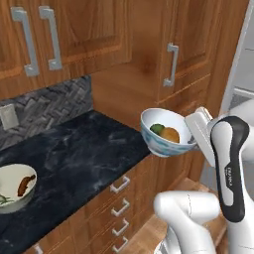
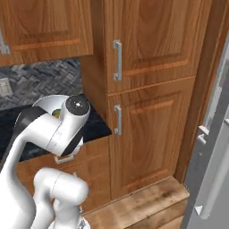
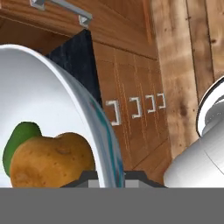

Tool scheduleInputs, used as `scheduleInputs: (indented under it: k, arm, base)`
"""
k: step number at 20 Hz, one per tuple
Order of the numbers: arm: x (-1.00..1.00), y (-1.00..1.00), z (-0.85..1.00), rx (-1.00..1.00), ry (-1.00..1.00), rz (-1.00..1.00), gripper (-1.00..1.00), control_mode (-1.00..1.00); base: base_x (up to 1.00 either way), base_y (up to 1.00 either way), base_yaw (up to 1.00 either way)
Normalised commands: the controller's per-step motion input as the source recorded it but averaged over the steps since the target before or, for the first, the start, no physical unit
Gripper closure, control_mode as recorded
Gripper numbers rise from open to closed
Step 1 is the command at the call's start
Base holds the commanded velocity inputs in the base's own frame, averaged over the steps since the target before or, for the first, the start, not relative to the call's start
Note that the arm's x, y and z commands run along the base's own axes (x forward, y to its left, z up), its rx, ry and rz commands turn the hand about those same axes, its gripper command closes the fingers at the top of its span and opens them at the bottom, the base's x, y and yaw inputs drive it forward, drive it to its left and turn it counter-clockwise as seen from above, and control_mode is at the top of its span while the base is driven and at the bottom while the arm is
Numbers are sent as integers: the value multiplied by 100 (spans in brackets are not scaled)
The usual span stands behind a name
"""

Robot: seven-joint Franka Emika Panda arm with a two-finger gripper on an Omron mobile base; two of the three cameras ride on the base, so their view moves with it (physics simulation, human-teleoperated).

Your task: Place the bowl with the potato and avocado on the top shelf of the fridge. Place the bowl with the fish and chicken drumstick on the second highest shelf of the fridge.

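The black counter [image 1: 84, 149] carries a bowl [image 1: 15, 187] with the chicken drumstick [image 1: 26, 184] at its left end. Off the counter's right edge, in the air before the wooden cabinets [image 1: 163, 54], the hand [image 1: 194, 140] is clamped on the rim of another bowl [image 1: 163, 133], which holds the potato [image 1: 170, 134] and the avocado [image 1: 157, 128].

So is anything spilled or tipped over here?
Nothing spilled. The bowl hangs tilted in the claw, clamped by its rim, out past the counter edge, yet the potato and avocado sit inside. The other bowl sits upright on the counter.
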Motion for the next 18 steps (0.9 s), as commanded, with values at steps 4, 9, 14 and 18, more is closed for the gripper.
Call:
scheduleInputs:
  k: [4,9,14,18]
  arm:
    - [0,0,0,0,0,0,100,100]
    - [0,0,0,0,0,0,100,100]
    - [0,0,0,0,0,0,100,100]
    - [0,0,0,0,0,0,100,100]
  base:
    - [-26,-2,-78]
    - [7,-3,-76]
    - [70,5,-53]
    - [47,5,-50]
